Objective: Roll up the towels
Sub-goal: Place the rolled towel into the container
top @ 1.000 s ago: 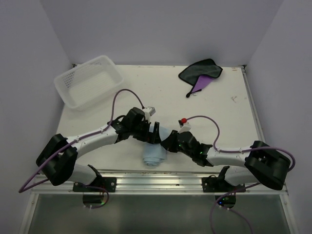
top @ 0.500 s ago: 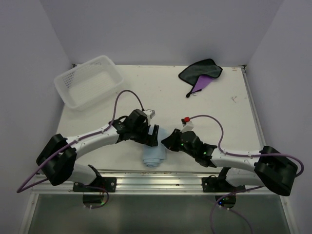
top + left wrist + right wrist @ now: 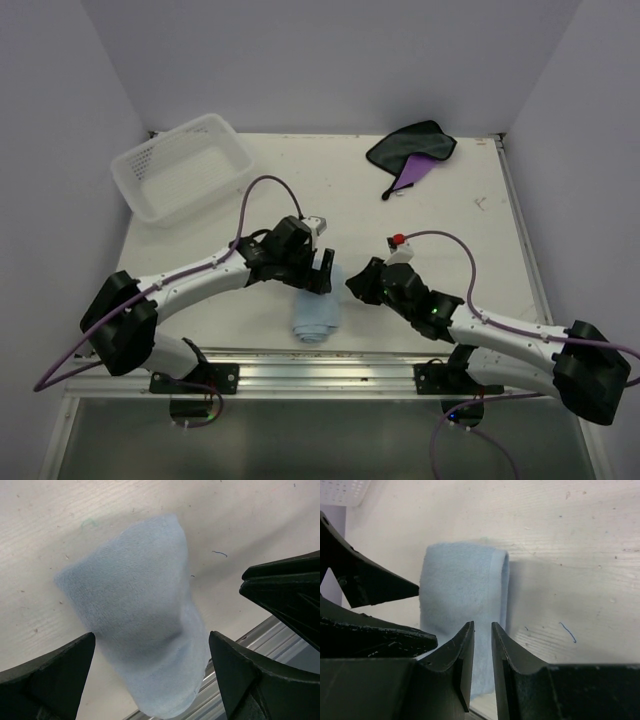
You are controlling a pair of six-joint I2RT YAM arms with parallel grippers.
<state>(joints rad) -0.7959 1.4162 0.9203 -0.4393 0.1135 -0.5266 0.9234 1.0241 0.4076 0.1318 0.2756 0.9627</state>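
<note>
Over the rolled light blue towel [image 3: 315, 318], left gripper [image 3: 322, 272] stands wide open, right gripper [image 3: 357, 283] barely parted, both empty; purple towel [image 3: 410, 150] awaits rolling.

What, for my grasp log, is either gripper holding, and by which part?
Nothing is held. The left gripper hangs open over the rolled light blue towel; the right gripper has its jaws nearly together, with nothing between them.

White arms [image 3: 195, 281], black joints [image 3: 120, 330], purple cables [image 3: 262, 186].
</note>
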